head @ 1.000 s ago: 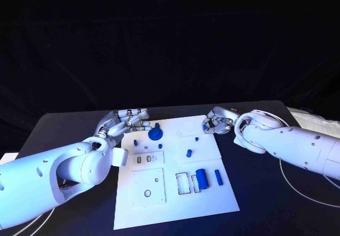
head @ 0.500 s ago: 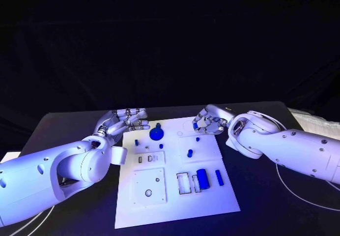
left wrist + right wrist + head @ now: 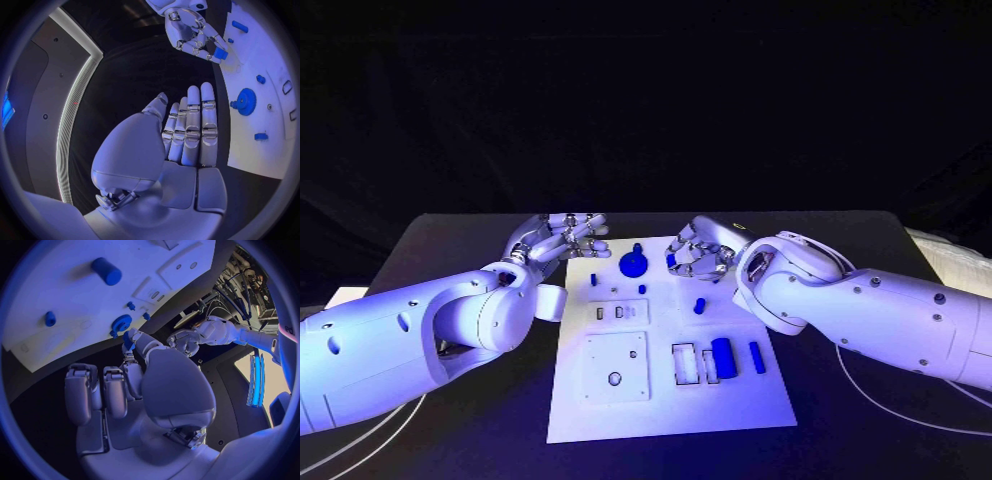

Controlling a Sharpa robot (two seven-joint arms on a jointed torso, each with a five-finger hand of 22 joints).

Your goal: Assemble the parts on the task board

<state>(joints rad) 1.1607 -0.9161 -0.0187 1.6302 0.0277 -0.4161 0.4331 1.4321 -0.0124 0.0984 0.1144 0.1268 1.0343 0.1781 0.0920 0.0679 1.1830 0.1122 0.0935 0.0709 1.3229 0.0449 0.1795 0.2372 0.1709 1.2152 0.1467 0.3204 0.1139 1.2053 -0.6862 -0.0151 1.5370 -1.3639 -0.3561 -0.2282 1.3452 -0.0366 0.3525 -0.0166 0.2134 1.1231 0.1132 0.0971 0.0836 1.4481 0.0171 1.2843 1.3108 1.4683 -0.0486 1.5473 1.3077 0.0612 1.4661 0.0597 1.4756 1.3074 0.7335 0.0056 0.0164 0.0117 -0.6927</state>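
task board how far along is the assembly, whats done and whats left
Looks done: a blue gear sits on the task board near its far edge. In hand: the right hand pinches a small blue block in its fingers above the board's far end; the left hand holds nothing. Left: a blue cylinder and blue bar lie loose beside empty slots.

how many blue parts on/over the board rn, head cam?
About 8, though small ones may be hidden: gear at the far end, three small pegs nearby, one peg mid-board, a cylinder and bar near the slots, one piece held by the right hand.
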